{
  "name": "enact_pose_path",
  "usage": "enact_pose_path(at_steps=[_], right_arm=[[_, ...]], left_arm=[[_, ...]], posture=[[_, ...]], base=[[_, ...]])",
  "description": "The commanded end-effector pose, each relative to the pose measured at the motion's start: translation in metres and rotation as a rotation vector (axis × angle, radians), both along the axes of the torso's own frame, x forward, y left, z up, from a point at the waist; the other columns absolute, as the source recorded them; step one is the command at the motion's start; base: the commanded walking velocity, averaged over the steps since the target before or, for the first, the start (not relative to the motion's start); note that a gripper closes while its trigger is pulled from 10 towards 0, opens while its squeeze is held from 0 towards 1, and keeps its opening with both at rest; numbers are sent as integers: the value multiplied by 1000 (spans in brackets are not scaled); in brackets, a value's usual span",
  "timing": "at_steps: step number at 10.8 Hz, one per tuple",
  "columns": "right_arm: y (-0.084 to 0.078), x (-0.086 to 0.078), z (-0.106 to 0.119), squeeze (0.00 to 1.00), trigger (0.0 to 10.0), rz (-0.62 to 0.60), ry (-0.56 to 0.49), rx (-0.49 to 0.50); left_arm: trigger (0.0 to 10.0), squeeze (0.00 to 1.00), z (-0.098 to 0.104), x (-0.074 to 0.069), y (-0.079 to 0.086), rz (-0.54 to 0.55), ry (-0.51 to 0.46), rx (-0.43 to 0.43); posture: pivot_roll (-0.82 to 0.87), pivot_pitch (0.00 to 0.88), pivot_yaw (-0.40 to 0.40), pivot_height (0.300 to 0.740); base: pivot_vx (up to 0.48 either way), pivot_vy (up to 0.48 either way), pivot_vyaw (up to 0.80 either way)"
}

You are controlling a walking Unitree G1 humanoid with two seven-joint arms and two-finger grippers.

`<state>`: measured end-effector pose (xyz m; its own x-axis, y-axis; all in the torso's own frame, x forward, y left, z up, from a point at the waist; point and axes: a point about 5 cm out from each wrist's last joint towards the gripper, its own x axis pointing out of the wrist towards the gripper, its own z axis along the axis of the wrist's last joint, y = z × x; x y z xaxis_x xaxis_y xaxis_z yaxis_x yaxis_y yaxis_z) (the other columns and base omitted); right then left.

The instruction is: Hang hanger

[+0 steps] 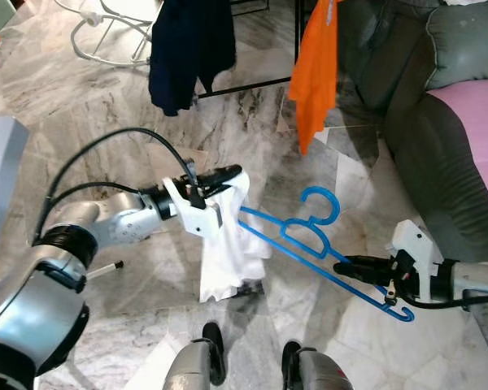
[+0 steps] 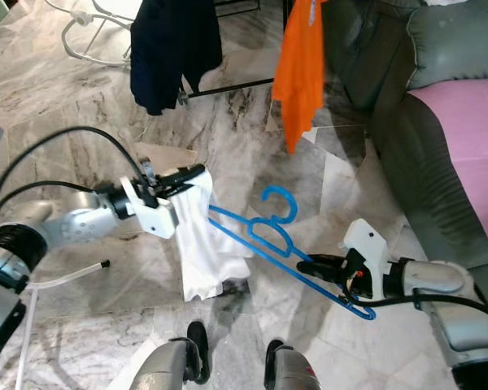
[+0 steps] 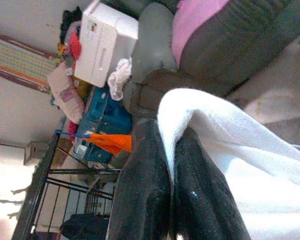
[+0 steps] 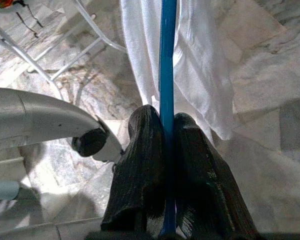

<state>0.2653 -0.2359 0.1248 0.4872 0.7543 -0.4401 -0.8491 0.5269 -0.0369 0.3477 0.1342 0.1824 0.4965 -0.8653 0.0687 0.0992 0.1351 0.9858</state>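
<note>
The right gripper (image 1: 347, 265) was clamped tight on the upper bar of the blue hanger (image 1: 305, 240). The left gripper (image 1: 224, 175) pinched the top edge of a white cloth (image 1: 228, 244), which hung down over the hanger's left end. The hanger was held low over the marble floor (image 1: 81, 114), between the two arms. The black rack (image 1: 252, 81) stood far off, with an orange shirt (image 1: 315, 69) on it. So the hanging was not done yet.
</note>
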Motion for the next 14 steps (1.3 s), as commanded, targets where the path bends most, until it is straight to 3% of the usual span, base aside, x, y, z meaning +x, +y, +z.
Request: enact_pose_path(at_steps=[1,5,8,9,11,13,14], right_arm=[[4,-2,-6,0,10000,23,8,-7],[3,-1,-3,0,10000,28,-3,-14],[-10,-7,-46,0,10000,-143,92,-33],[-13,-1,-61,0,10000,-313,112,18],[-14,14,-63,0,10000,-517,102,144],[-42,48,-45,0,10000,-951,60,391],[-48,60,-28,0,10000,-1053,9,522]], left_arm=[[10000,0,-1,-4,4,-15,13,-15],[10000,0,-8,-7,5,2,43,-45],[10000,0,16,-7,-12,-61,-2,-201],[10000,0,25,-10,-19,-99,-24,-249],[10000,0,28,-18,-28,-151,-25,-284],[10000,0,20,-41,-49,-251,17,-327],[10000,0,9,-48,-53,-244,75,-354]], posture=[[-108,303,87,740],[-123,308,85,740],[-131,316,82,740],[-126,318,82,740],[-122,320,84,740],[-112,320,80,740],[-110,317,80,740]], base=[[0,0,0],[0,0,0],[0,0,0],[0,0,0],[0,0,0],[0,0,0],[0,0,0]])
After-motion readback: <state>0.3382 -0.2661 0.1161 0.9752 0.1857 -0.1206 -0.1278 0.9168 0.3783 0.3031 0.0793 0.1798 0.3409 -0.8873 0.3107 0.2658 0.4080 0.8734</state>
